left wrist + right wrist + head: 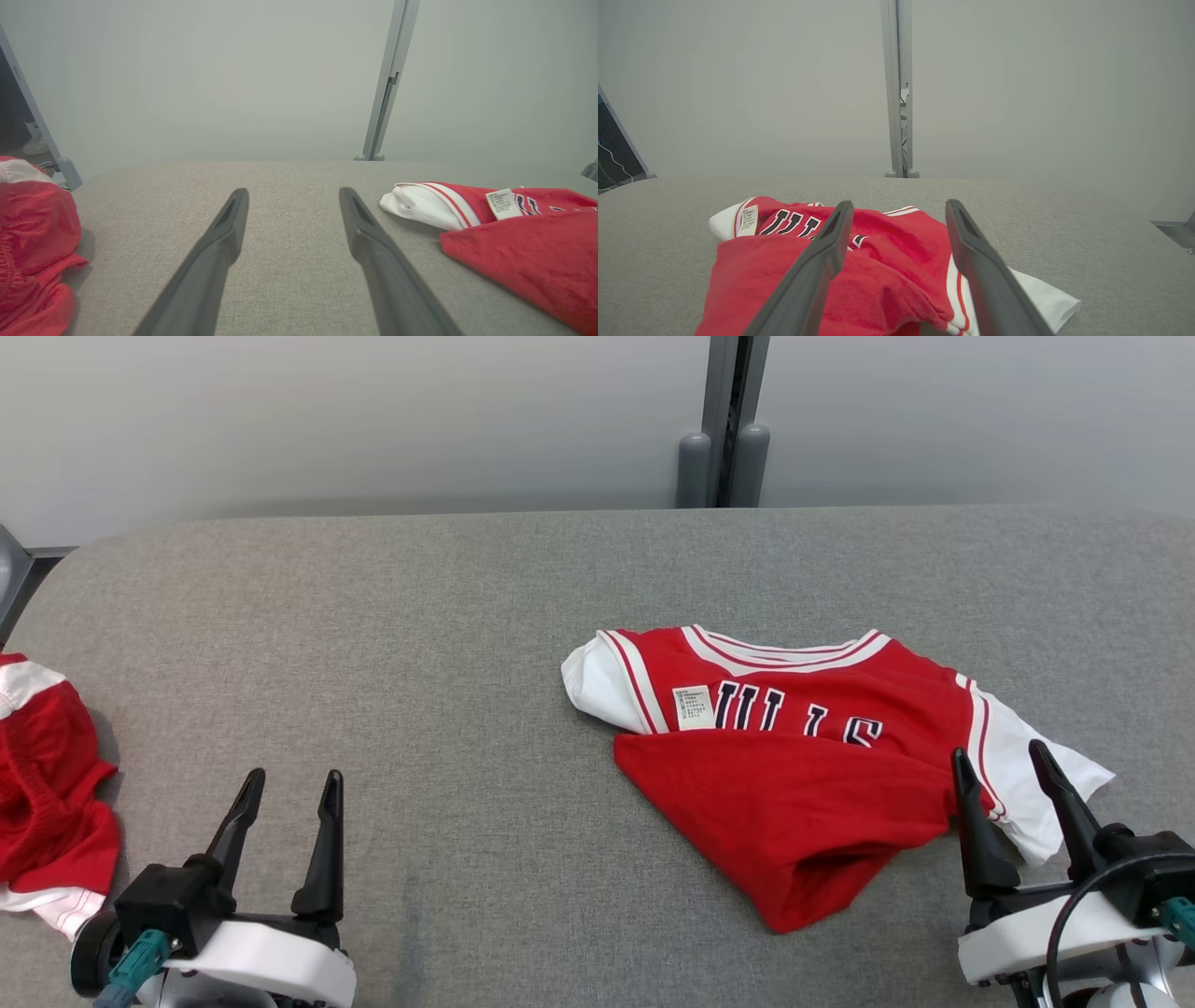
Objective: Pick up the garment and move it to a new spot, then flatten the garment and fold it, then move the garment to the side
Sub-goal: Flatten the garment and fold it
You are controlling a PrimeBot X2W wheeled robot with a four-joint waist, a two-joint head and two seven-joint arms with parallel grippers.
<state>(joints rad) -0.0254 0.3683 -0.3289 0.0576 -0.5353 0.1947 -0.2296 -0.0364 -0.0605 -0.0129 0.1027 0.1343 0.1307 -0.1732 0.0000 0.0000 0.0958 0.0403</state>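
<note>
Grey table (467, 616), garment (803, 784) lying rumpled right of centre, hem flopped over its lettering. Left gripper (295, 775) and right gripper (997, 749) both gape, empty. For a clean pickup, probably pinch the shoulders, one per gripper, then lift evenly.

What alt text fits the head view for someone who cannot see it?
A red jersey with white sleeves lies rumpled, folded over itself, on a grey table. The left gripper and right gripper, both open, rise from the bottom corners; another red cloth lies at the left edge.
</note>
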